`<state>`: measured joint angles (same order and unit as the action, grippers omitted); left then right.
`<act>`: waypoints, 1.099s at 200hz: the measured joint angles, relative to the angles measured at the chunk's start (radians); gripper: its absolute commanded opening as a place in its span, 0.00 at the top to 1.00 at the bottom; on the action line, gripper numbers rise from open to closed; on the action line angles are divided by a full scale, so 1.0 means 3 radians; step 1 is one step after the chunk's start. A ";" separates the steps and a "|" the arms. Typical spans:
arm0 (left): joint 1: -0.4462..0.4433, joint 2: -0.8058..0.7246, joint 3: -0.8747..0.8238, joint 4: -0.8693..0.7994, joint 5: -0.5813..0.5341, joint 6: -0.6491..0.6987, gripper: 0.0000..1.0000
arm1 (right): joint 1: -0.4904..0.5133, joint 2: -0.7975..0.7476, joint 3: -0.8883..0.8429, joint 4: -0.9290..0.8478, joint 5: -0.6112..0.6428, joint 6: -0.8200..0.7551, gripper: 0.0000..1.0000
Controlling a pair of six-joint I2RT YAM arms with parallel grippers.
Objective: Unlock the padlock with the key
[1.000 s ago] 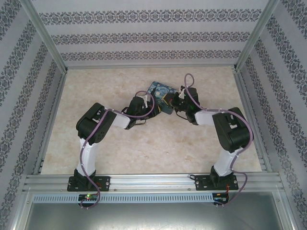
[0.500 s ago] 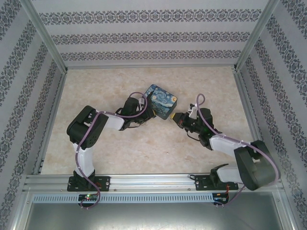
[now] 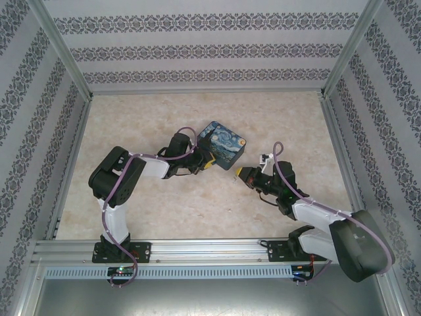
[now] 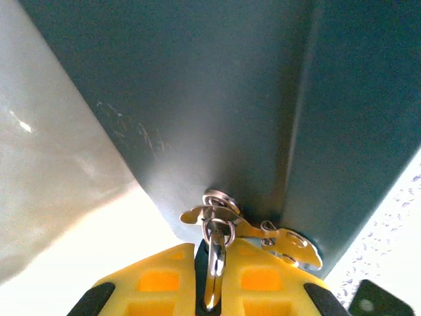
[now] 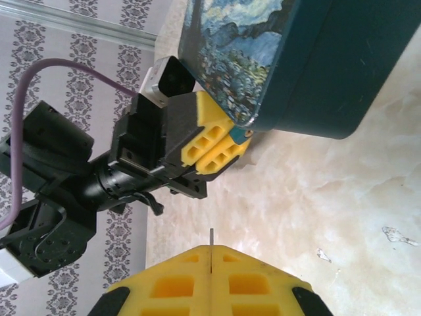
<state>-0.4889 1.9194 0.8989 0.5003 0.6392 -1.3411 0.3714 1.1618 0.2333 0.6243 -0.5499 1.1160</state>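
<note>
Holding the padlock [image 4: 216,263] by its metal loop: left gripper [image 4: 212,260] is pinched tight on it, right at the latch [image 4: 283,240] on the corner of the blue tin [image 4: 217,99]; the loop runs through the latch ring. Right gripper [image 5: 210,251] is clamped on the key [image 5: 210,236]; its thin tip pokes out in front, aimed roughly toward the left gripper with a clear gap between them; key not in the padlock yet.

Risks:
- Key is a sliver, so any tilt in the pinch likely means it misses the keyhole and skates off the padlock.
- Pushing hard could shove the key back into the right gripper or twist it out.
- Padlock hangs on a loose latch, so a side push may swing it or drag the tin across the table [image 5: 342,197].
- Turning the key against a hold on the loop alone could spin the whole padlock.

Hard to see:
- Padlock body is mostly buried inside the left gripper.
- Keyhole is hidden; cannot tell which way it faces.
- Key's head is hidden inside the right gripper.
</note>
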 measured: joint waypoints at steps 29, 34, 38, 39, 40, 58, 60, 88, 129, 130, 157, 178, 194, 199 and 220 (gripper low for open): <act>0.0000 -0.0057 0.0000 0.0103 0.0041 -0.0277 1.00 | 0.0014 0.0249 0.0048 0.0069 -0.0036 -0.0006 1.00; 0.0000 -0.0064 -0.0001 0.0139 0.0045 -0.0317 1.00 | 0.0018 0.0290 0.0060 0.0090 -0.0043 -0.0005 1.00; 0.0000 -0.0070 0.0000 0.0173 0.0048 -0.0351 1.00 | 0.0029 0.0320 0.0069 0.0109 -0.0053 -0.0004 1.00; 0.0000 -0.0071 0.0000 0.0182 0.0048 -0.0356 1.00 | 0.0032 0.0326 0.0070 0.0113 -0.0055 -0.0004 1.00; 0.0000 -0.0072 0.0000 0.0191 0.0051 -0.0366 1.00 | 0.0037 0.0334 0.0075 0.0122 -0.0056 -0.0004 1.00; 0.0000 -0.0088 -0.0001 0.0324 0.0056 -0.0472 1.00 | 0.0066 0.0423 0.0111 0.0205 -0.0067 -0.0001 1.00; 0.0000 -0.0089 -0.0001 0.0342 0.0056 -0.0482 1.00 | 0.0069 0.0434 0.0113 0.0216 -0.0067 0.0000 1.00; 0.0000 -0.0103 -0.0027 0.0539 0.0078 -0.0576 1.00 | 0.0102 0.0552 0.0144 0.0407 -0.0066 0.0043 1.00; 0.0000 -0.0108 -0.0161 0.0921 0.0050 -0.0716 1.00 | 0.0111 0.0778 0.0215 0.0665 -0.0046 0.0216 1.00; 0.0000 -0.0108 -0.0164 0.0930 0.0048 -0.0720 1.00 | 0.0112 0.0787 0.0219 0.0675 -0.0045 0.0221 1.00; -0.0001 -0.0108 -0.0220 0.1193 0.0017 -0.0839 1.00 | 0.0131 0.0959 0.0294 0.0857 -0.0025 0.0367 1.00; -0.0004 -0.0108 -0.0223 0.1359 -0.0001 -0.0916 1.00 | 0.0146 0.1101 0.0406 0.0985 0.0005 0.0478 1.00; -0.0006 -0.0107 -0.0223 0.1469 -0.0018 -0.0961 1.00 | 0.0153 0.1185 0.0473 0.1082 0.0036 0.0557 1.00; -0.0006 -0.0107 -0.0223 0.1498 -0.0024 -0.0971 1.00 | 0.0153 0.1208 0.0486 0.1111 0.0038 0.0575 1.00; -0.0006 -0.0099 -0.0228 0.1596 -0.0050 -0.0989 1.00 | 0.0153 0.1296 0.0514 0.1227 0.0083 0.0662 1.00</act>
<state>-0.4908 1.8896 0.8307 0.9791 0.6243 -1.6379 0.4171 1.5505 0.3874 0.9924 -0.5251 1.3148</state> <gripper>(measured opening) 0.110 0.050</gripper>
